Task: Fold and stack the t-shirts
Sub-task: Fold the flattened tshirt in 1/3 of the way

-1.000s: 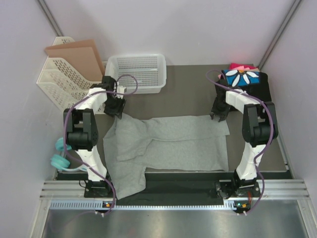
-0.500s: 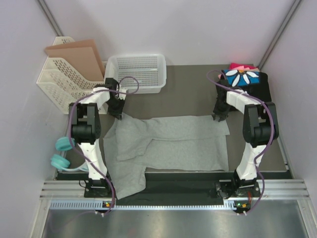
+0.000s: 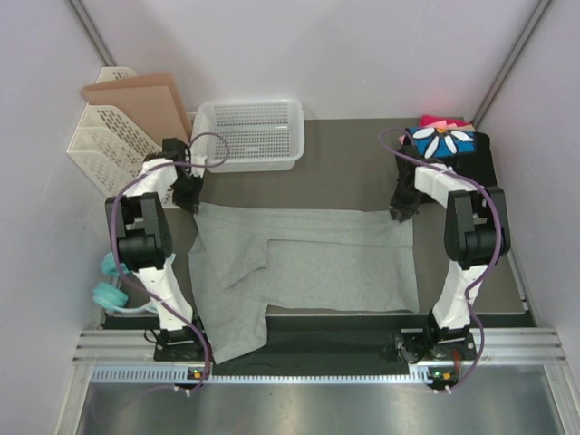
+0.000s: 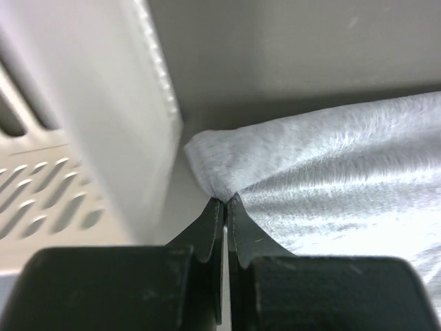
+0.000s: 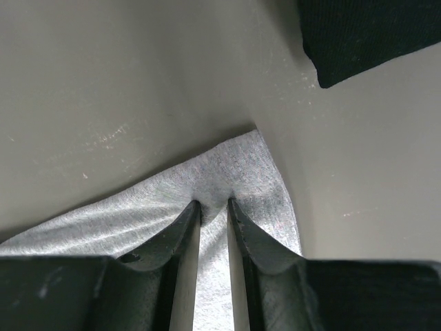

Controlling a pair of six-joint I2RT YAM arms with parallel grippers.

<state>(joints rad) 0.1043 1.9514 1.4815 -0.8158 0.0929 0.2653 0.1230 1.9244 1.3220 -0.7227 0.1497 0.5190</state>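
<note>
A light heather-grey t-shirt point(image 3: 308, 263) lies spread across the dark mat, one sleeve hanging over the near edge. My left gripper point(image 3: 188, 201) is at its far left corner. In the left wrist view that gripper point(image 4: 226, 200) is shut on the corner of the grey cloth point(image 4: 331, 158). My right gripper point(image 3: 399, 214) is at the far right corner. Its jaws point(image 5: 214, 202) stand a narrow gap apart, tips pressed into the grey cloth point(image 5: 234, 172), which puckers between them. Folded t-shirts point(image 3: 442, 140), black and blue with a daisy print over pink ones, sit stacked at the back right.
A white perforated basket point(image 3: 252, 134) stands at the back centre. A white file rack point(image 3: 109, 154) holding brown cardboard point(image 3: 145, 104) is at the back left; its wall point(image 4: 131, 124) is right beside my left fingers. A teal object point(image 3: 111, 281) lies by the left arm.
My left gripper has shut on the shirt's far left corner and drawn it left and back, pulling the far edge straight. My right jaws have narrowed on the far right corner.
</note>
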